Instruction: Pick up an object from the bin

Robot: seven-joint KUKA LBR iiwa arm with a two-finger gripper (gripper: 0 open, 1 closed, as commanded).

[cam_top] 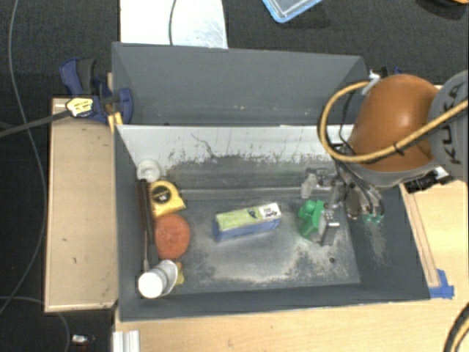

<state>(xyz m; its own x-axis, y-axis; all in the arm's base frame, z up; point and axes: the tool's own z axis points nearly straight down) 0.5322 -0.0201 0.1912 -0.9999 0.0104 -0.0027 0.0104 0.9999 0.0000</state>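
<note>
Gripper (326,228) right of blue-green box (248,221), just beside small green plastic object (311,215); jaw state cannot be told. Yellow tape measure (165,196) well left of box.

bin (242,86): grey, streaked with pale scuffs;
tape measure (165,196): yellow, black-trimmed;
round pad (173,235): rust-orange;
box (247,221): pale green, blue-edged, white label at one end;
small piece (312,215): bright green;
bottle (155,281): white-capped
</note>
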